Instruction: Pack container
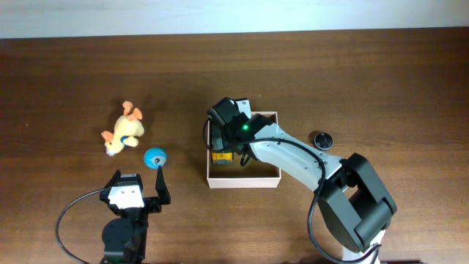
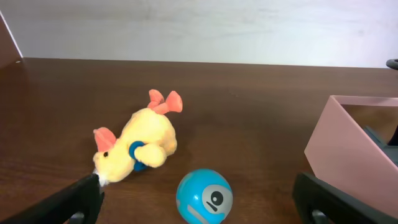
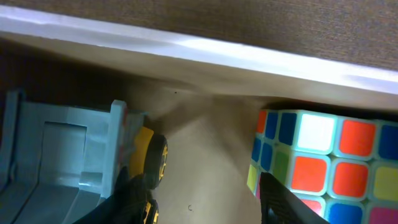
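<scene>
My right gripper (image 3: 205,208) hangs inside the square, shallow cardboard container with the white rim (image 1: 243,184), which sits right of the table's middle; its two fingers are spread apart over the bare tan floor with nothing between them, a grey plastic toy truck with yellow wheels (image 3: 81,162) on one side and a multicoloured puzzle cube (image 3: 323,162) on the other. My left gripper (image 1: 138,177) is raised at the near edge, jaws wide and empty, facing a blue ball with an eye-like mark (image 2: 204,196) and a yellow plush duck with orange feet (image 2: 137,146) lying apart on the dark wood. A small black round thing (image 1: 322,139), perhaps a cap, lies just right of the container.
</scene>
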### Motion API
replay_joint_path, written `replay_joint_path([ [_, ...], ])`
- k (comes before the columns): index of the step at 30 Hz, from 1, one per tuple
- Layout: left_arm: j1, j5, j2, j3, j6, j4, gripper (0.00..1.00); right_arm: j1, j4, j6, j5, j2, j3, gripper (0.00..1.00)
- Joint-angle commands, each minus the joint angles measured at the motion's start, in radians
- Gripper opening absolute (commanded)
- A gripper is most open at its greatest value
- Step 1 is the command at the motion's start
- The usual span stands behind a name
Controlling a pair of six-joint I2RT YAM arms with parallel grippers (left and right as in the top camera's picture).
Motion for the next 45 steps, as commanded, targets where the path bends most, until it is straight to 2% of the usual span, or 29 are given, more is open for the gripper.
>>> replay_joint_path([
  [1,0.003,0.006,-0.006,-0.005,0.019,-0.001,0.99,-0.009,0.005,0.011,0.029,0.014,-0.009,0.54],
  [3,0.003,0.006,-0.006,-0.005,0.019,-0.001,0.99,-0.014,0.005,0.009,0.036,0.014,-0.009,0.57],
  [19,0.003,0.006,-0.006,-0.005,0.018,-0.001,0.99,-0.040,-0.004,0.000,0.051,0.011,-0.008,0.62],
  [22,0.003,0.006,-0.006,-0.005,0.018,-0.001,0.99,-0.040,-0.008,0.000,0.055,0.011,-0.008,0.50],
  [27,0.003,0.006,-0.006,-0.005,0.019,-0.001,0.99,-0.040,-0.010,0.000,0.054,0.011,-0.008,0.47],
  [30,0.003,0.006,-0.006,-0.005,0.019,-0.001,0.99,-0.040,-0.009,0.000,0.055,0.011,-0.008,0.40],
  [39,0.003,0.006,-0.006,-0.005,0.018,-0.001,0.99,-0.038,-0.034,0.000,0.051,-0.008,0.017,0.40],
  [45,0.003,0.006,-0.006,-0.005,0.018,-0.001,0.99,-0.038,-0.068,-0.004,0.051,-0.082,0.056,0.40],
])
